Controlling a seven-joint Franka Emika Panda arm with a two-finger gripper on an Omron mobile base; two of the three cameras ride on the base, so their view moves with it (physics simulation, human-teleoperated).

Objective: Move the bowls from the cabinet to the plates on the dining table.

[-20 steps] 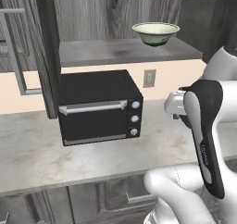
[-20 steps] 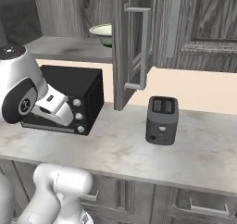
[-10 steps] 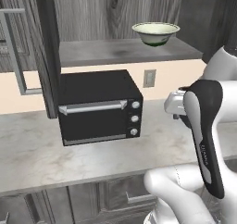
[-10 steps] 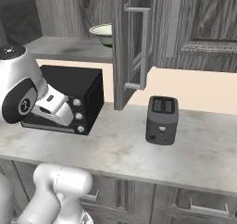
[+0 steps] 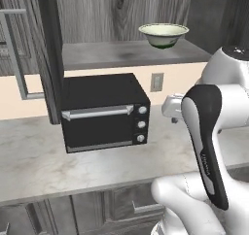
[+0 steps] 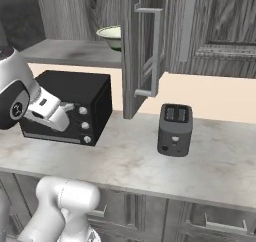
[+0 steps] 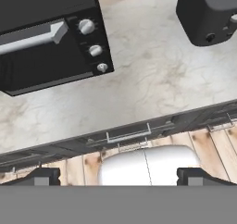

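One pale cream-green bowl [image 5: 163, 35] stands on the open cabinet's shelf [image 5: 121, 54], above the black toaster oven. In the right base view this bowl [image 6: 111, 36] is half hidden by the cabinet's open door [image 6: 140, 51]. My gripper [image 7: 121, 176] hangs open in front of the counter, well below the shelf and far from the bowl. Its fingertips [image 7: 44, 176] are wide apart with nothing between them. It points down at the counter's front edge. The plates and the dining table are out of view.
A black toaster oven [image 5: 102, 112] sits on the marble counter [image 6: 130, 161] under the shelf, and a dark toaster [image 6: 175, 130] stands to its right. The other cabinet door [image 5: 48, 54] stands open on the left. Drawers [image 7: 127, 133] and wood floor lie below the counter edge.
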